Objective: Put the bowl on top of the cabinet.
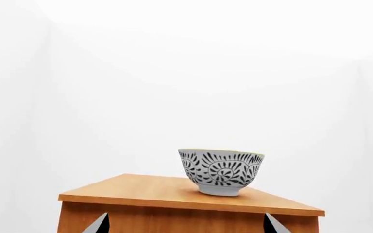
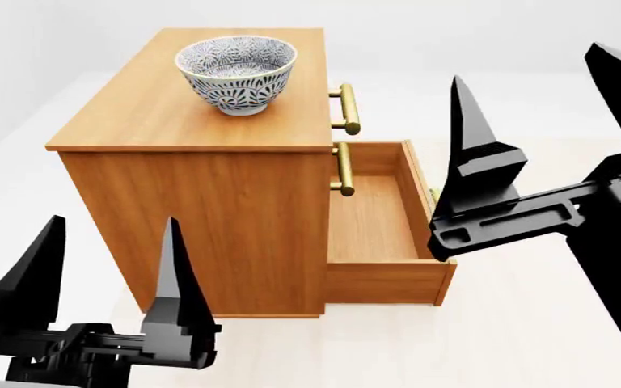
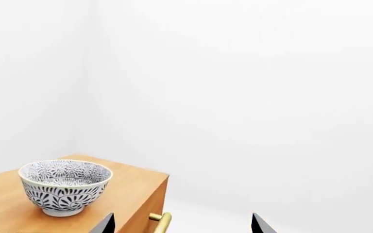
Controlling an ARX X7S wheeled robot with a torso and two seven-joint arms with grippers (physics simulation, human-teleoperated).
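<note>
White walls and a pale floor surround the cabinet. Upright on its flat top, toward the far end, sits the bowl (nothing touching it). One drawer juts out rightward. Left gripper and right gripper hang spread, empty.

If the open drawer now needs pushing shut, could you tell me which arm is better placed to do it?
The right, probably. The right claw hangs open beside the open drawer, on its side of the cabinet. The left claw sits open at the cabinet's closed near side. The bowl stands on top, untouched.
</note>
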